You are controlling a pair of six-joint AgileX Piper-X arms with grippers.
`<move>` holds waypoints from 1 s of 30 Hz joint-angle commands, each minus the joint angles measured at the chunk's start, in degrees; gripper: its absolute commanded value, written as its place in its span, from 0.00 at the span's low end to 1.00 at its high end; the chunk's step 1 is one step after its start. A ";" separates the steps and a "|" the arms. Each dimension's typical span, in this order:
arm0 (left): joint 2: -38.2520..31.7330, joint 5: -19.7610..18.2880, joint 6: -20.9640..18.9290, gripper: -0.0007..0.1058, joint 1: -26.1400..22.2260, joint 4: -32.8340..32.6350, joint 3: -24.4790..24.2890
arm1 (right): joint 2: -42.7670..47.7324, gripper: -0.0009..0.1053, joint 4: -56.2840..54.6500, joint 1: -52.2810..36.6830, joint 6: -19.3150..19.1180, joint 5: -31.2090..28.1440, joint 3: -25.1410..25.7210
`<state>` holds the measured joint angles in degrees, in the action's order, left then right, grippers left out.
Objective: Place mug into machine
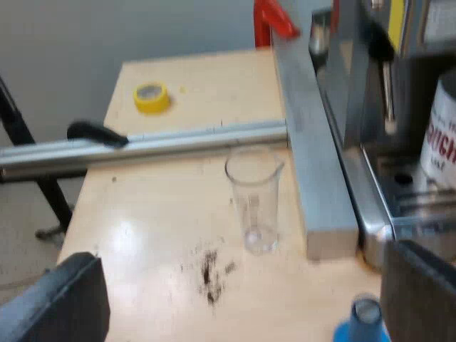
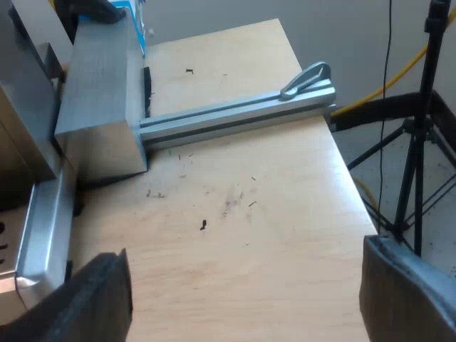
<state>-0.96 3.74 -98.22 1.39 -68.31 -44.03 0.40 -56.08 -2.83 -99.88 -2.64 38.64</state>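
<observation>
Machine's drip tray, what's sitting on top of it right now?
A white mug with red lettering stands on the drip tray, inside the machine's front. The tray beneath it is covered, and the mug's inside is hidden.

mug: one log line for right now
mug: on machine tray | left hand: open, empty | right hand: open, empty | measuring glass: upright on table
</observation>
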 commanded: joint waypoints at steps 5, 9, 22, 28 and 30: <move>-7.83 1.20 -0.45 0.74 -0.08 12.10 7.88 | 2.28 0.65 1.81 -0.24 -2.41 0.35 -6.46; -7.76 -0.94 -0.45 0.74 -0.08 12.96 11.77 | 2.28 0.65 1.39 -0.24 -2.41 0.35 -9.06; -7.76 -3.74 -0.45 0.74 -0.08 13.49 16.42 | 2.28 0.65 0.73 -0.24 -2.31 0.35 -10.30; -7.76 -3.74 -0.45 0.74 -0.08 13.64 16.42 | 2.28 0.65 0.73 -0.24 -2.31 0.35 -10.30; -7.76 -3.74 -0.45 0.74 -0.08 15.03 17.22 | 2.28 0.65 0.73 -0.24 -2.31 0.35 -10.30</move>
<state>-0.73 0.00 -98.22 1.39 -54.74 -27.02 0.40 -55.53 -2.83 -101.56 -2.64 28.03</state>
